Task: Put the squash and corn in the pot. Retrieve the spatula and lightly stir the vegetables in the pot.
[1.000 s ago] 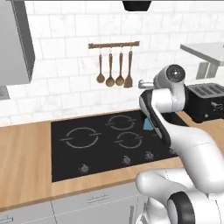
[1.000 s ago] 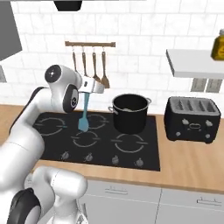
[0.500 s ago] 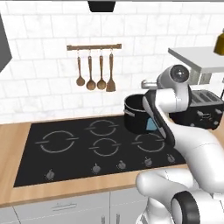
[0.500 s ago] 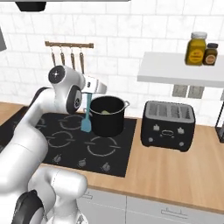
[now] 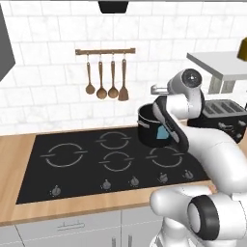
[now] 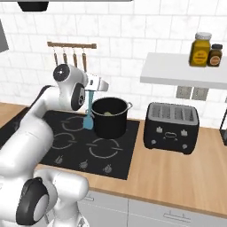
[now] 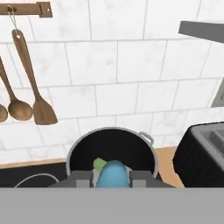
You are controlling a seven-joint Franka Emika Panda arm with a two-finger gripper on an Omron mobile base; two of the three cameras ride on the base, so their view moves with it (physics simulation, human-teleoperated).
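Gripper (image 7: 112, 178) is clamped on the spatula (image 6: 89, 116), fingers tight on its handle. Right base view shows the spatula hanging head-down from the hand, just left of the pot (image 6: 110, 118), blade level w/ the pot wall, apart from it or touching – can't tell. Left base view gives only a blue scrap of it (image 5: 163, 132) in front of the pot (image 5: 148, 127), arm covering the rest. Hand view looks past the blue spatula end (image 7: 113, 174) straight into the pot (image 7: 83, 148): something green (image 7: 99, 164) lies inside, partly hidden; right base view shows pale yellowish veg (image 6: 107, 113) at the pot's bottom, too small to tell corn from squash. Pot sits on the rear right burner of the cooktop (image 6: 66, 142). Right of the pot, black toaster (image 6: 171, 127) on the counter. Behind the pot, on the tiled wall, wooden spoons and turner (image 5: 106, 79) hang from a rail; shelf w/ two jars (image 6: 205, 49) up right of the pot
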